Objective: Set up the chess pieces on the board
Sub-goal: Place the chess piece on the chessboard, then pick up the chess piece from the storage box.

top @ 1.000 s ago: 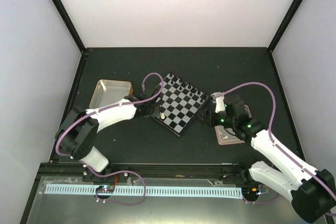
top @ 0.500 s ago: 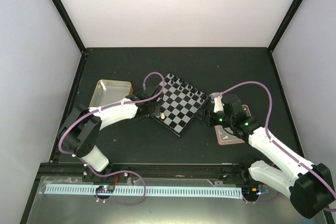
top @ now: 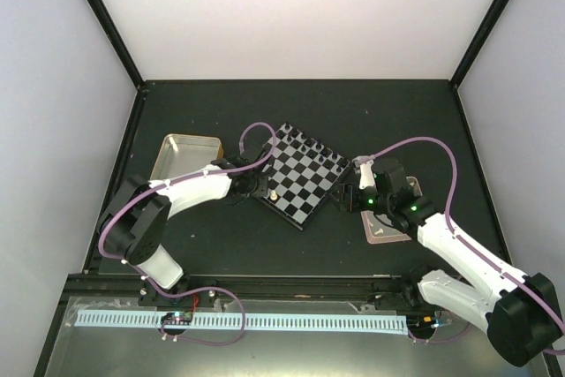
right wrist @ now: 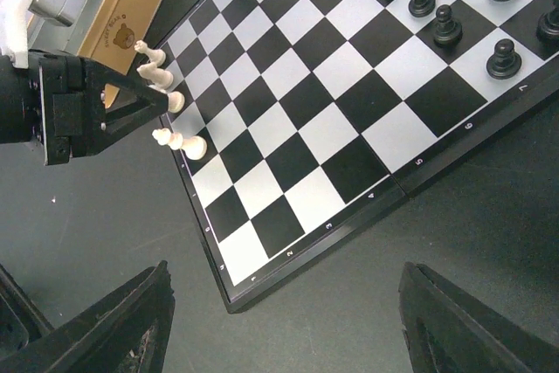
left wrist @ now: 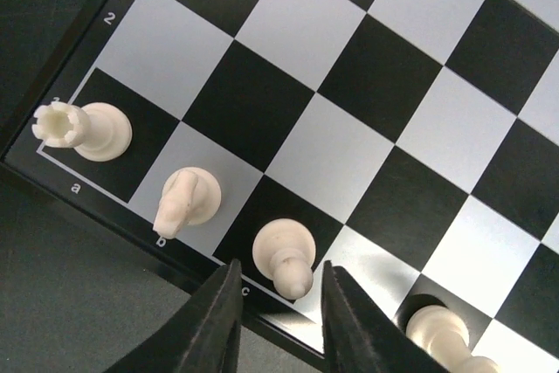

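Note:
The board (top: 309,184) lies at the table's middle, with black chess pieces (right wrist: 445,24) along its far edge. In the left wrist view a white rook (left wrist: 83,128), knight (left wrist: 185,200) and bishop (left wrist: 284,255) stand upright on the first three squares of the near row, and another white piece (left wrist: 441,334) stands further along it. My left gripper (left wrist: 279,303) is open: its fingers flank the bishop with a small gap on each side. My right gripper (right wrist: 279,321) hangs wide open and empty over bare table just off the board's corner.
A yellow-rimmed metal tin (top: 185,158) sits left of the board. A pink tray (top: 388,229) lies to its right, partly under my right arm. Black frame rails (top: 132,130) bound the dark table.
The left jaws have parted and let go of the white bishop, which stays standing on its square. The right gripper drifted slightly toward the board early on and stays open.

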`<state>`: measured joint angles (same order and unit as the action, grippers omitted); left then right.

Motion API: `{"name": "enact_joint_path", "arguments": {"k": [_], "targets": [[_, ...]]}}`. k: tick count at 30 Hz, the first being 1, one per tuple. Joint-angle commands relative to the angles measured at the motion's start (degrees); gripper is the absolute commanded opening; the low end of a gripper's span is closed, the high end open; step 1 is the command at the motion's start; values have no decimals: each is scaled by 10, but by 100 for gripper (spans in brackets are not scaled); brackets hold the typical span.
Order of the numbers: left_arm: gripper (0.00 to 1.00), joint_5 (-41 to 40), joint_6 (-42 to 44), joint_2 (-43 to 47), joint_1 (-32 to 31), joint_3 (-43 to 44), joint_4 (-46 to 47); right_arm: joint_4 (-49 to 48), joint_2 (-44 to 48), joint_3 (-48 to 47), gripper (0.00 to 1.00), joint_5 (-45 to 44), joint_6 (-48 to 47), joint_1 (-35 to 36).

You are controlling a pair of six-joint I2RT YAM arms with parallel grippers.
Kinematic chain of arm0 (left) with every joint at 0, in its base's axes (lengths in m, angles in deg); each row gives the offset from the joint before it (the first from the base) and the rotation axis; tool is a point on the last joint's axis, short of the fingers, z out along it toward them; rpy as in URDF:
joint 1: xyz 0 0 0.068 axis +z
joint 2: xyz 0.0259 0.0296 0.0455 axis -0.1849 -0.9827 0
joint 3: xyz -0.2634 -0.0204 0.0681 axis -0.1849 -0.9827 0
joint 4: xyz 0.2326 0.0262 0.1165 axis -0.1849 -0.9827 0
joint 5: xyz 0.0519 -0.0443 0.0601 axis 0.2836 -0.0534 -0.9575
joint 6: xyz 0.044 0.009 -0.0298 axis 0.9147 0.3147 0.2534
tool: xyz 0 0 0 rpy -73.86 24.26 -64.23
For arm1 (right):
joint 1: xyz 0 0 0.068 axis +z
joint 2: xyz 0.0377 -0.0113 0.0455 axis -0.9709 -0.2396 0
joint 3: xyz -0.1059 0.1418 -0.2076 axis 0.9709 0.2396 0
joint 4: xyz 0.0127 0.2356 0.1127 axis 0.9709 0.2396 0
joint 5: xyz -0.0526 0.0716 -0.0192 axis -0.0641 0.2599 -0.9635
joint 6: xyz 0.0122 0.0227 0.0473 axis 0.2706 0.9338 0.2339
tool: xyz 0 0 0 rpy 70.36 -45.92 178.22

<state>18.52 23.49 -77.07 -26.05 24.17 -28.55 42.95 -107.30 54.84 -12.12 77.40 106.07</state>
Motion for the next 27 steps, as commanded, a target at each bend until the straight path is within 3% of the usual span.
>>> {"name": "enact_joint_path", "arguments": {"k": [1,5,9,14,21,27], "targets": [[31,16,0,-2,3,16,-21,-4,10,-15,72,-10,8,3],[40,19,0,14,3,24,-34,25,24,-27,71,-75,32,3],[42,31,-6,48,3,22,-46,92,51,-41,71,-256,96,1],[43,17,-14,139,4,2,-46,202,33,-51,67,-395,153,-71],[44,20,21,293,3,-49,39,200,-60,-42,63,-359,166,-178],[50,29,53,376,3,-92,116,170,-159,-54,59,-307,178,-197]]}}
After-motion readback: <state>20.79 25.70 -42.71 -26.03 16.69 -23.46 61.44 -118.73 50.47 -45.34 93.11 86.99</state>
